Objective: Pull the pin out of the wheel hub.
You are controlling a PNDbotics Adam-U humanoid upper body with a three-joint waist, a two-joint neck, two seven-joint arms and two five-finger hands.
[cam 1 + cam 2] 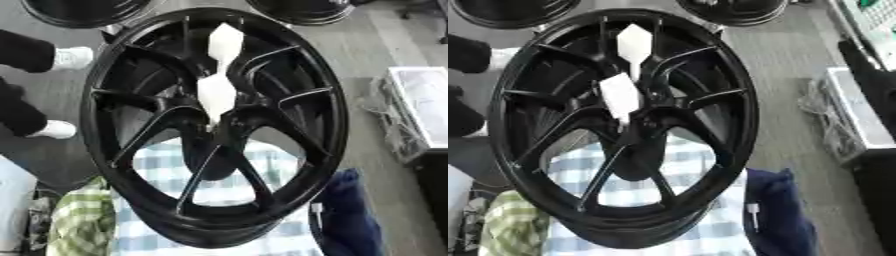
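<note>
A large glossy black multi-spoke alloy wheel hub (214, 125) fills the middle of the frame, standing tilted with its face toward the camera. Two white faceted plastic pins show against its dark centre. The upper white pin (225, 42) sits in the upper middle of the frame, between the spokes near the rim. The lower white pin (214, 95) sits just above the hub's centre, its narrow tip reaching down toward the centre bore.

Both pins have their long axis running roughly top to bottom in the frame, broad ends up and tapered ends down; in the right eye view the lower one leans slightly to the left. They appear still seated in the hub, so the pulling seems not yet done, and reaching, grasping and drawing a pin out along its axis all remain.

Part of the right hand shows at the top right of the right eye view; the left hand is out of view, and both are open.

Behind the lower spokes lies a blue-and-white checked cloth (262, 160). A green checked cloth (79, 220) is at lower left and a dark blue fabric (350, 215) at lower right.
</note>
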